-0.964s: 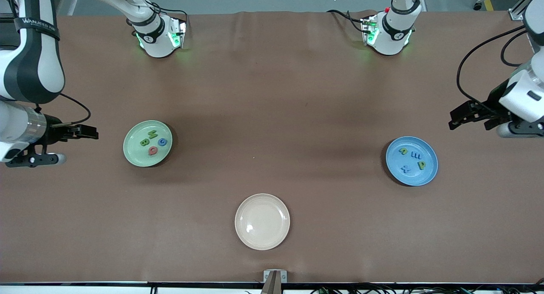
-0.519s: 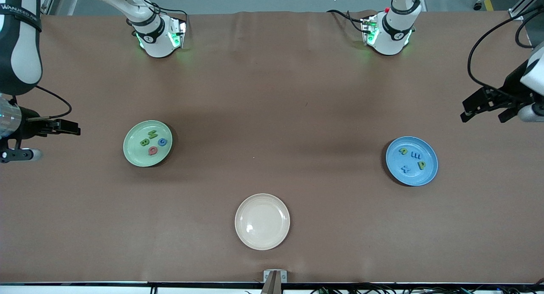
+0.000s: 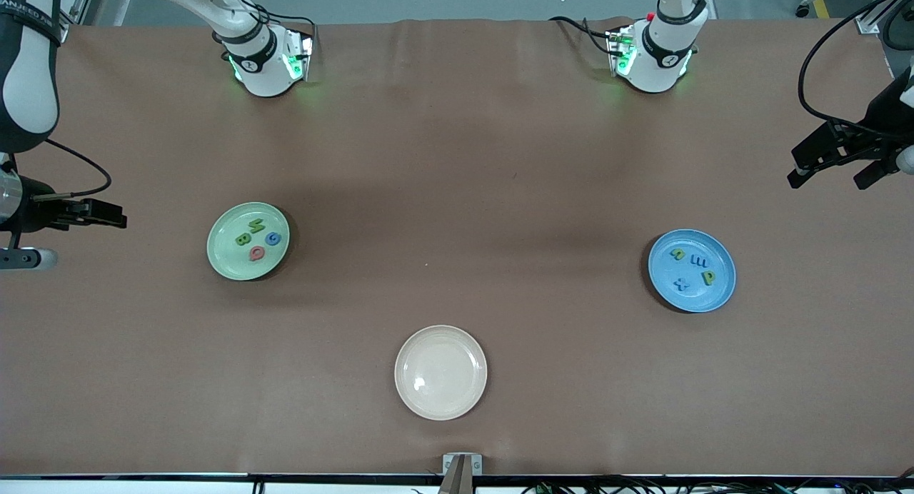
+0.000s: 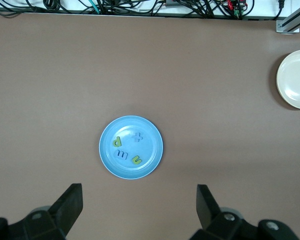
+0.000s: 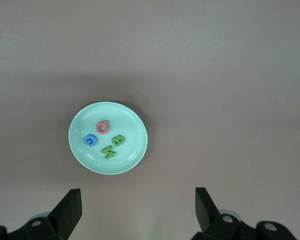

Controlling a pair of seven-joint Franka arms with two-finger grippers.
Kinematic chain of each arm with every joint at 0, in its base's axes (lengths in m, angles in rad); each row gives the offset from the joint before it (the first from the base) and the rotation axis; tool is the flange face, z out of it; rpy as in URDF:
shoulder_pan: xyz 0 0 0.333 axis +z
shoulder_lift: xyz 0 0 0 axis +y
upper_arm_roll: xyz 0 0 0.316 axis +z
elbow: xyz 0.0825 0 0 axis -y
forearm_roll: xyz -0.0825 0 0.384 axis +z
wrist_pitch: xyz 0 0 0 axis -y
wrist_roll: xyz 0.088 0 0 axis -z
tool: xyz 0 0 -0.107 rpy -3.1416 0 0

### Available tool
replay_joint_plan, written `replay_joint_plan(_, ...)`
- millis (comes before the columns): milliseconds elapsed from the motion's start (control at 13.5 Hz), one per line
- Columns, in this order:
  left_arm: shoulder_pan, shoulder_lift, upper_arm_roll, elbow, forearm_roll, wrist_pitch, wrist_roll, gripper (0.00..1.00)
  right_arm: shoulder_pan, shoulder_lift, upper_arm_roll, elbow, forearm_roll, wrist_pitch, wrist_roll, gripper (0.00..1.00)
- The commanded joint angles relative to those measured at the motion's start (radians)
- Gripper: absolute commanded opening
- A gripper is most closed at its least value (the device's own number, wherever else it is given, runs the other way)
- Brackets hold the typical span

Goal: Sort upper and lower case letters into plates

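- Stretching across the whole scene, a brown counter (image 3: 457, 194), carrying three plates well apart from one another.
- Rising from a second ago, both arms: the right hand (image 3: 107, 214) now at the very edge of the front view at the right arm's end of the counter, the left hand (image 3: 835, 158) likewise at the left arm's end and climbing.
- Gaping wide, fingers of both hands, gripping nothing; in each wrist view, dark fingertips (image 4: 70, 202) spread with bare counter between them.
- Sitting toward the right arm's end, the light green plate (image 3: 221, 255), holding four capitals: green N (image 3: 255, 226), green B (image 3: 243, 239), blue G (image 3: 273, 238), red Q (image 3: 257, 253).
- Sitting toward the left arm's end, the blue plate (image 3: 721, 290), holding four small letters: green n (image 3: 678, 254), a dark E-like piece (image 3: 700, 263), green p (image 3: 708, 277), blue x (image 3: 683, 285).
- Lying nearest the front camera, the cream plate (image 3: 440, 372), holding nothing.
- Remaining unmoved, every letter and plate, with no letter loose on the counter.
- Judging from this: sorting looking finished, arms seemingly retreating to rest.
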Motion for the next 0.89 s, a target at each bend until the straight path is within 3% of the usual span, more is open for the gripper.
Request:
replay_joint_plan(0, -0.007, -0.012, 0.004, 0.003, -0.016, -0.021, -0.002, 1.00, -0.010, -0.004, 0.014, 0.037, -0.012, -0.029, 0.013, 1.00)
replay_joint_plan(371, -0.007, -0.024, 0.004, 0.003, -0.015, -0.024, -0.002, 1.00, 0.004, 0.002, 0.019, 0.050, -0.010, -0.053, 0.018, 1.00)
replay_joint_plan(816, -0.008, -0.033, 0.005, 0.002, -0.002, -0.027, 0.015, 1.00, -0.025, -0.028, 0.013, 0.013, 0.051, -0.094, 0.018, 1.00)
